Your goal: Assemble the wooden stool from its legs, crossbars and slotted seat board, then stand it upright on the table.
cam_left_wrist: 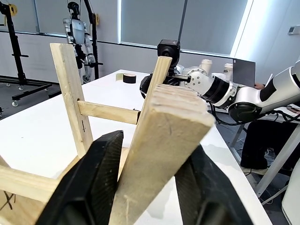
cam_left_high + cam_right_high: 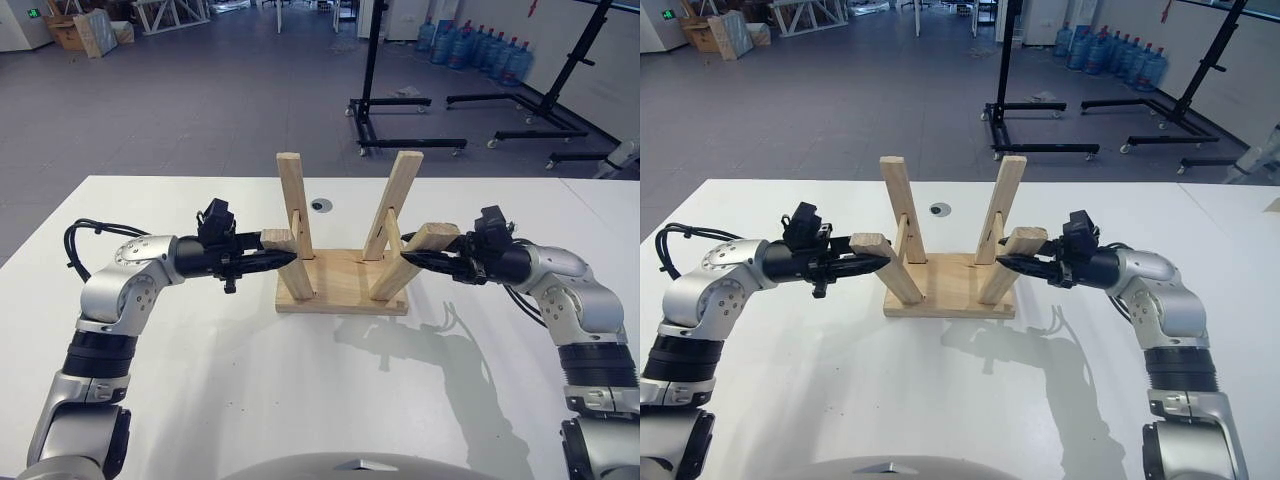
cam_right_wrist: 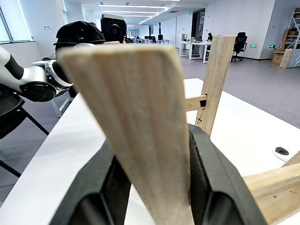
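The stool (image 2: 292,195) sat inverted on the table (image 2: 200,390), seat board (image 2: 340,292) down; left gripper (image 2: 288,257) clamped the near-left leg (image 2: 298,280) at its top; right gripper (image 2: 408,260) the near-right leg (image 2: 392,278) likewise — both legs leaning outward toward their arms.

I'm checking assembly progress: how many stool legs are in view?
4. The far left leg and far right leg rise from the seat board; the near left leg is in the left gripper, the near right leg in the right gripper.

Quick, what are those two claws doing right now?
Left gripper: shut on the stool's near left leg.
Right gripper: shut on the near right leg.
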{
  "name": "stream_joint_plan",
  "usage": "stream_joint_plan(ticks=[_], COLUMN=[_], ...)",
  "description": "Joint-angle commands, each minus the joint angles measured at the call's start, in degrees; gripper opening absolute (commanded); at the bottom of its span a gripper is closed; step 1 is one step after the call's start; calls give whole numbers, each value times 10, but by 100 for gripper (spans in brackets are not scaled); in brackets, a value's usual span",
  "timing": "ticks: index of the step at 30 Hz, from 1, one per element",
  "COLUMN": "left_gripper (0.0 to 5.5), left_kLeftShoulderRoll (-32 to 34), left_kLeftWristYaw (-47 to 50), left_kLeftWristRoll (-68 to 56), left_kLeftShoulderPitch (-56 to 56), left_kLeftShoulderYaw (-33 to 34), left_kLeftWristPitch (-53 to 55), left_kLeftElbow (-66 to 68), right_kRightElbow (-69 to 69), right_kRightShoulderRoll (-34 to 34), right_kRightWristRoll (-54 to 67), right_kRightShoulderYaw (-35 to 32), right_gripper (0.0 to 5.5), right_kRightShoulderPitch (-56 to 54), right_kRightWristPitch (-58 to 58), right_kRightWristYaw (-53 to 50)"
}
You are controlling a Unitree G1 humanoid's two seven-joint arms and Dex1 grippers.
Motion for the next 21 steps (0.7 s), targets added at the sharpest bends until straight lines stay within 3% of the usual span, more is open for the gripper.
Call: stream_joint_plan(ticks=[1,5,10,15,19,20,21], left_gripper=[154,145,117,117,118,118,162], left_kLeftShoulderRoll=[26,21,-62,-125,-140,-141,-141], left_kLeftWristYaw=[26,134,323,408,384,375,366], left_kLeftWristRoll=[-52,-149,-143,-72,-18,-11,-9], left_kLeftShoulderPitch=[-23,-113,-255,-290,-281,-281,-283], left_kLeftShoulderYaw=[1,63,119,137,117,111,109], left_kLeftWristPitch=[135,322,469,419,338,327,323], left_kLeftElbow=[-9,33,215,415,512,523,534], right_kRightElbow=[15,92,312,495,537,537,538], right_kRightShoulderRoll=[-15,-39,32,84,103,105,106], right_kRightWristRoll=[44,91,47,-7,-25,-27,-27], right_kRightShoulderYaw=[-8,-2,-27,-38,-45,-43,-44], right_gripper=[142,142,142,146,151,190,224], right_kRightShoulderPitch=[-46,-183,-349,-385,-343,-336,-333], right_kRightWristPitch=[123,343,481,452,390,383,383], right_kRightWristYaw=[-39,-82,-262,-361,-359,-357,-351])
